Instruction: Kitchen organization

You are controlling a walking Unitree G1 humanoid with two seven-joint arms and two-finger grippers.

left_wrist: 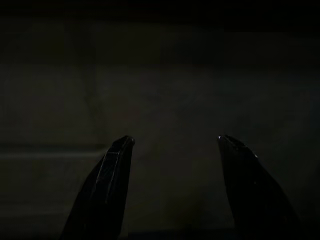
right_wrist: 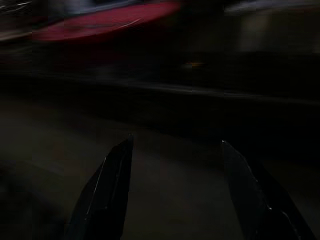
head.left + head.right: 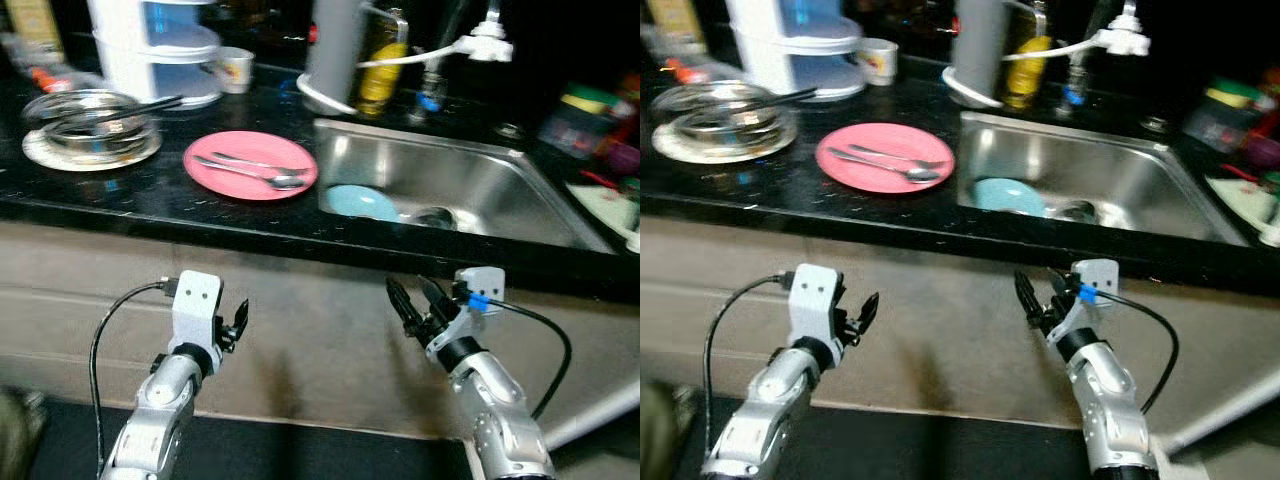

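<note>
Both the left gripper [image 3: 237, 318] and right gripper [image 3: 412, 298] hang below the counter [image 3: 150, 205] edge, fingers apart, holding nothing. Nothing looks tidied yet: a spoon and a fork [image 3: 250, 170] lie on the pink plate [image 3: 250, 165], long axes running left-right, heads toward the sink [image 3: 470, 190].

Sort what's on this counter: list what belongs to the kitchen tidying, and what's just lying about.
Job:
pink plate
spoon and fork on it
blue bowl in the sink
glass bowl

Lying about:
white cup
yellow bottle
faucet
</note>
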